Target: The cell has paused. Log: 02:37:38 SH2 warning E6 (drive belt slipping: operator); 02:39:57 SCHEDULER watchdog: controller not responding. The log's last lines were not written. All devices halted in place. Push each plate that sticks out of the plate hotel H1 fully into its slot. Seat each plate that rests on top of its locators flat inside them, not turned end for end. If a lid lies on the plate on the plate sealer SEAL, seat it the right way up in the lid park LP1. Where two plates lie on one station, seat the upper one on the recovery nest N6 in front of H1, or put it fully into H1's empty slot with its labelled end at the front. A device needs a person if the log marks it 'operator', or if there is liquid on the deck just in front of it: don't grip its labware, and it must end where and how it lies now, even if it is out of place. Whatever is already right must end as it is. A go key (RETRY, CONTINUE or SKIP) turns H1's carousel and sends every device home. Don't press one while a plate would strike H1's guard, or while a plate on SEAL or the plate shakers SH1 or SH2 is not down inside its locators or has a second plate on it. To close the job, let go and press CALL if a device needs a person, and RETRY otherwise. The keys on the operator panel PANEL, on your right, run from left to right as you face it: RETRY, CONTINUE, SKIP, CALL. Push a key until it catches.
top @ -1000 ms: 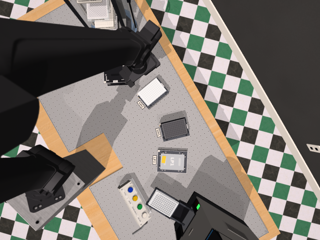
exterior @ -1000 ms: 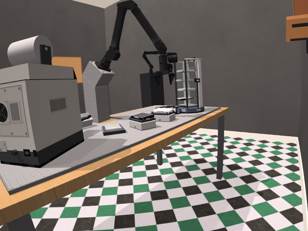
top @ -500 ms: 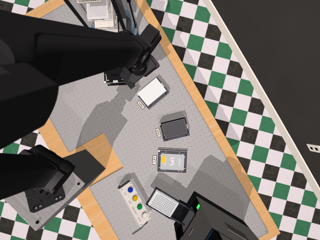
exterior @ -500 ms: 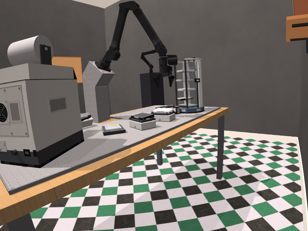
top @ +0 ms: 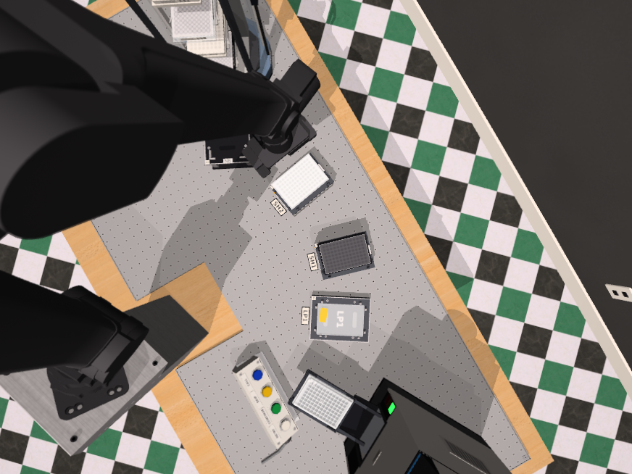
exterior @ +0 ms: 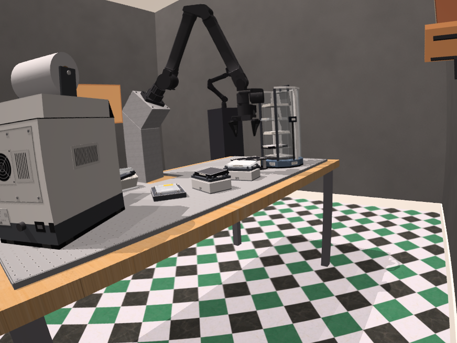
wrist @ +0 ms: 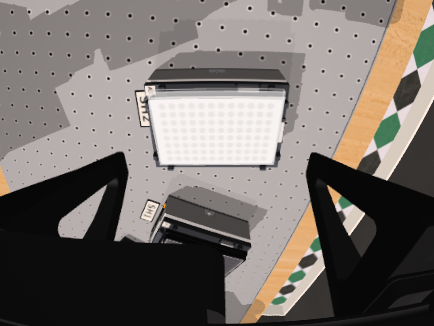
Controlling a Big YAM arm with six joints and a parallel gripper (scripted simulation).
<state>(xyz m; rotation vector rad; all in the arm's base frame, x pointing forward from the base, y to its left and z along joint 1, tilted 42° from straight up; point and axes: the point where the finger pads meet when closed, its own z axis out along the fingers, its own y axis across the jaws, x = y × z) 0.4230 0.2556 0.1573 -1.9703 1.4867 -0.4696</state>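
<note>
My gripper (exterior: pixel 243 129) is open and empty, high above the deck between nest N6 (top: pixel 227 151) and shaker SH2. A white plate (top: pixel 300 183) lies on SH2, in line with its base; in the wrist view it (wrist: pixel 215 127) sits straight below my open fingers. A dark plate (top: pixel 344 253) lies on SH1. The lid park LP1 (top: pixel 340 318) holds a clear lid with a yellow mark. A white plate (top: pixel 322 399) lies on the sealer SEAL's tray. The plate hotel H1 (exterior: pixel 279 127) stands at the table's far end with plates on its shelves.
The operator panel PANEL (top: pixel 266 400) has blue, yellow, green and white keys. The sealer body (exterior: pixel 55 162) is a big grey box at the near end. The arm's pedestal (exterior: pixel 144 136) stands beside the table. The table's edge runs close past the shakers.
</note>
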